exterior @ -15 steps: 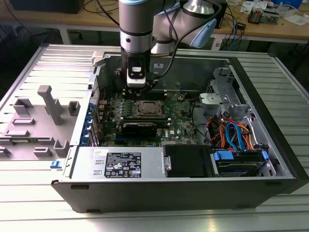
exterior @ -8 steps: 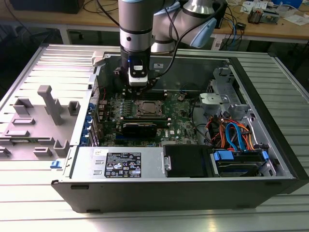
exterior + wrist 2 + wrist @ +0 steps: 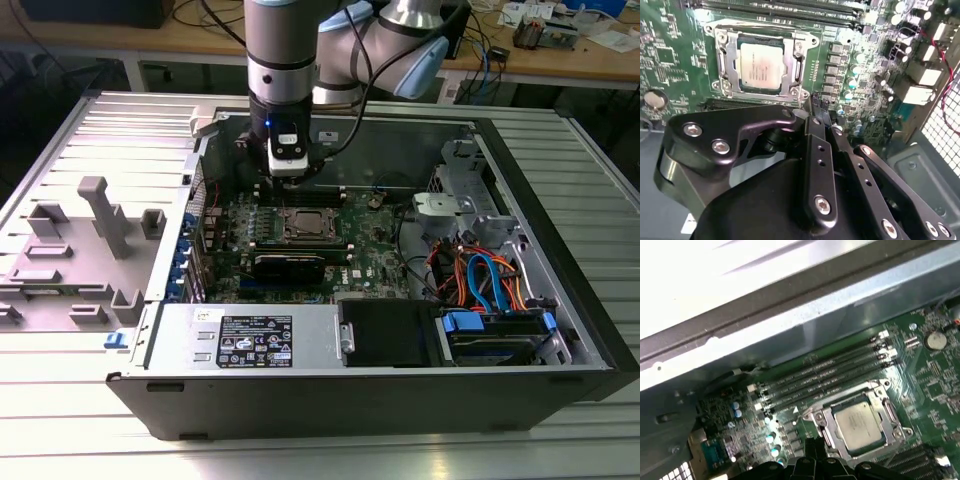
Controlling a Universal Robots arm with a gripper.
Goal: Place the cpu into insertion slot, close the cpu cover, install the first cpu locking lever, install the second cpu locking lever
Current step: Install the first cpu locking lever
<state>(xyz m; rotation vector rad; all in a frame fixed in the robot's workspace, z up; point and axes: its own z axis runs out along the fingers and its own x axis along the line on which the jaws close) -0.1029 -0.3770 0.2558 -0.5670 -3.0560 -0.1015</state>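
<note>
Black jointed metal fingers of my gripper [image 3: 816, 102] are sitting nearest the lens in the second wrist view. They are pressing together at the tips and clamping nothing. Just beyond those tips, and apart from them, the small flat square cpu with its shiny silver-grey top [image 3: 759, 66] is lying level in the socket on the green motherboard [image 3: 670, 50]. The thin silver metal cpu cover with its square opening [image 3: 797, 65] is lying down around the chip, framing it. I cannot tell how the levers are sitting. Past the socket, in the first wrist view, long black memory slots [image 3: 825, 375] are running side by side, and a grey sheet-metal case wall [image 3: 790, 315] is rising behind them. In the exterior view I am seeing the grey arm [image 3: 282, 50] hanging over the open black computer case [image 3: 560, 300], with the gripper hovering just above the board beside the socket.
</note>
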